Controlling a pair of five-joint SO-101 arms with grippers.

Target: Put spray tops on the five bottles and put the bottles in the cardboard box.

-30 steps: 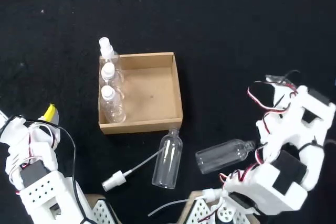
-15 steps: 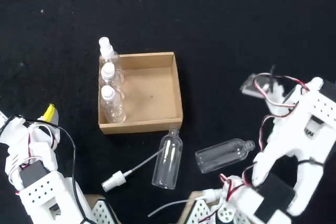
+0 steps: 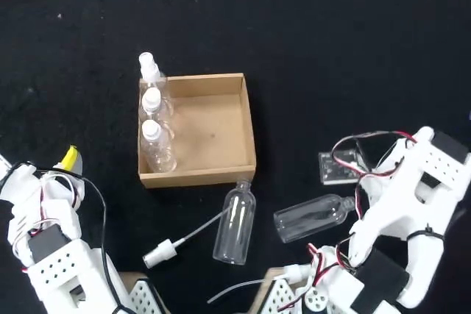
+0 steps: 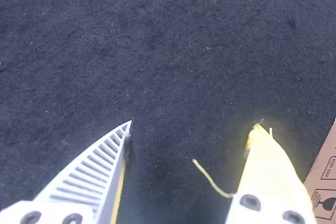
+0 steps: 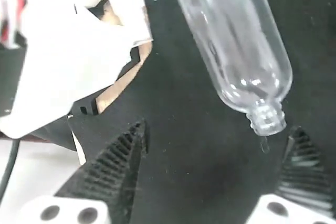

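Bench [image 3: 353, 64]: black cloth surface.

Cardboard box [image 3: 213, 134]: open-topped, left of centre on the bench in the high view.

Capped bottles, three: clear, each with a white spray top, in a row along the box's left wall, at the far corner [image 3: 150, 71], the middle [image 3: 154, 104] and near the front [image 3: 157, 146].

First open bottle [image 3: 235, 222]: clear, no top, lying on the bench in front of the box, its neck just beside the box's near right corner.

Second open bottle [image 3: 313, 218]: clear, no top, lying to the right of the first, its mouth toward the right arm. In the right wrist view its neck [image 5: 266, 119] lies between the fingers, nearer one of them, touching neither.

Loose spray top [image 3: 163, 253]: white, lying on the bench, with its thin tube slanting up to the first open bottle's side.

Left pincer [image 4: 191, 129]: released, fingers spread over bare bench, near the box's left side.

Right pincer [image 5: 218, 129]: released, fingers spread wide, grasping nothing.
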